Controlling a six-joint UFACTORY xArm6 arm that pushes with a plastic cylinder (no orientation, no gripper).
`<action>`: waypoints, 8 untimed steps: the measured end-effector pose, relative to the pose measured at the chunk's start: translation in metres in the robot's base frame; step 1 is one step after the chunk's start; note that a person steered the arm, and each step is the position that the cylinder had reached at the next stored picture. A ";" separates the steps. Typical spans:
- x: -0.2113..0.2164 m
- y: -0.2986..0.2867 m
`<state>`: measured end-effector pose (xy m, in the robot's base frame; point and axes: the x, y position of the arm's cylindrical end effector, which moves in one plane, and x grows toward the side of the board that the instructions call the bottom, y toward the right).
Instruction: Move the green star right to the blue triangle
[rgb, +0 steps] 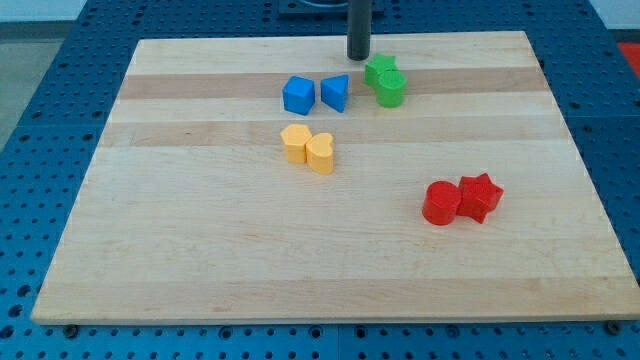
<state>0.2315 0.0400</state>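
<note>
Wooden board (200, 260), on a blue perforated bench (40, 120).

Nearest, toward the view's right edge: red cylinder (440, 203) touching red star (481, 196).

Mid-board, left of centre: yellow hexagonal block (295, 143) touching yellow heart (320, 153).

Toward the view's top edge: blue cube (298, 95) just beside blue triangle (336, 93); to their right, apart from the triangle, green star (379, 71) touching green cylinder (392, 89).

Farthest: my tip (358, 57), just left of the green star, above the blue triangle. No pincer fitted; the arm ends in a plain rod, holding nothing.
</note>
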 end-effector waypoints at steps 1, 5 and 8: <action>0.000 0.009; 0.027 0.025; 0.069 0.005</action>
<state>0.3003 0.0445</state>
